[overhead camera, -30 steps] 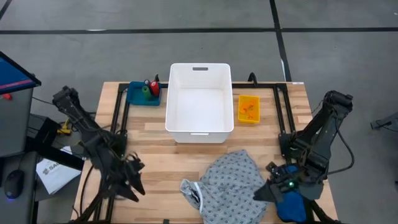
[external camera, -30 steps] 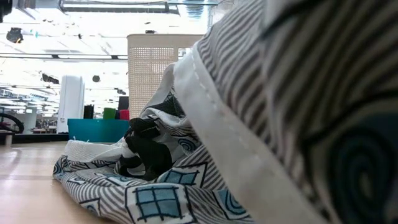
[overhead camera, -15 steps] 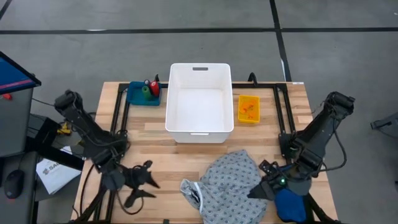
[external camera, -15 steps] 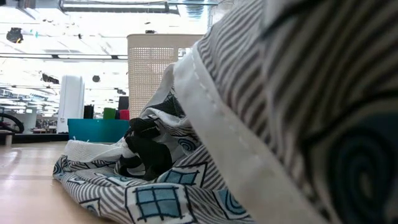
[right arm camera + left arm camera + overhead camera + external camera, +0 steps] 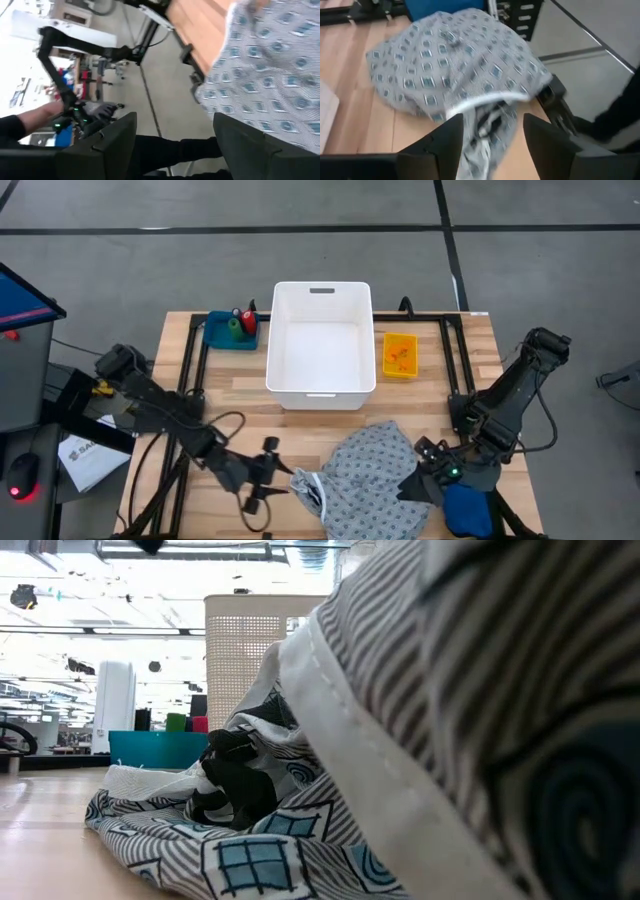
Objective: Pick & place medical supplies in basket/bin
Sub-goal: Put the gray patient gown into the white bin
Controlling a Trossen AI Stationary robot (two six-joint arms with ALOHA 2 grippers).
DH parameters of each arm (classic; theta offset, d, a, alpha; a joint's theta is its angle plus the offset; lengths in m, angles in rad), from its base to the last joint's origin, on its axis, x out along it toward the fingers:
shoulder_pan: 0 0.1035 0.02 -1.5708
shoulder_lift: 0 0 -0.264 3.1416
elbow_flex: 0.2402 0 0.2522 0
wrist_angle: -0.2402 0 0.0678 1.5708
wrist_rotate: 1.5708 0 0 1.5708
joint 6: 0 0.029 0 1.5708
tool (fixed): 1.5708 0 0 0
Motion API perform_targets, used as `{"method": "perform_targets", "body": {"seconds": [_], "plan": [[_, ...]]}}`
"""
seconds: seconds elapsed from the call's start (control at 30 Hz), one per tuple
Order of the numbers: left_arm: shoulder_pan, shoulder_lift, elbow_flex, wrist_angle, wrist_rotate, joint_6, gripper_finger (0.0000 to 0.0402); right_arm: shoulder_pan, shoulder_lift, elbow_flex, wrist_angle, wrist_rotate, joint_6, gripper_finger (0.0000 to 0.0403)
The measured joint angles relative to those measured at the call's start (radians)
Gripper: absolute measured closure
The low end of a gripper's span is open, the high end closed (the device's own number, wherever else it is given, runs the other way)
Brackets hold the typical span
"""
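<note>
Reaching across the table, the left gripper (image 5: 268, 477) is now arriving open and empty beside the gown (image 5: 375, 478), suggesting a grasp is next.

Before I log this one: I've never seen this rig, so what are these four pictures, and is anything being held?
Two dark robot arms work at a wooden table. One camera looks straight down, one sits at table height, and one rides on each wrist.

On the table: a white bin, a blue tray with small coloured pieces, a small orange container, and a grey patterned gown crumpled at the near edge.

The left gripper is open, just short of the gown's left end; its wrist view shows the cloth between its fingers, not clamped. The right gripper is at the gown's right edge, open in its wrist view. Nothing is held.
</note>
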Motion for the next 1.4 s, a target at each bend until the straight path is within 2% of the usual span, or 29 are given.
{"method": "perform_targets", "body": {"seconds": [0.2,0.4,0.53,0.7,0.97,1.13,1.4], "plan": [[0.051,0.172,0.130,0.041,-0.007,0.063,0.0195,0.015,0.000,0.000,0.084,0.027,-0.125,0.0143],[0.129,0.277,0.144,0.037,0.039,-0.108,0.0201,0.034,0.000,0.000,0.103,0.040,-0.183,0.0143],[0.159,0.307,0.142,0.039,0.075,-0.164,0.0201,0.056,0.000,0.000,0.104,0.040,-0.188,0.0143],[0.185,0.339,0.142,0.067,0.193,-0.192,0.0202,0.082,0.000,0.000,0.107,0.056,-0.183,0.0143],[0.226,0.382,0.140,0.103,0.198,-0.245,0.0202,0.087,0.000,0.000,0.106,0.086,-0.180,0.0143],[0.236,0.381,0.140,0.110,0.156,-0.243,0.0203,0.087,0.000,0.000,0.106,0.086,-0.184,0.0143],[0.222,0.381,0.140,0.102,0.240,-0.268,0.0275,0.087,0.000,0.000,0.106,0.086,-0.194,0.0143]]}}
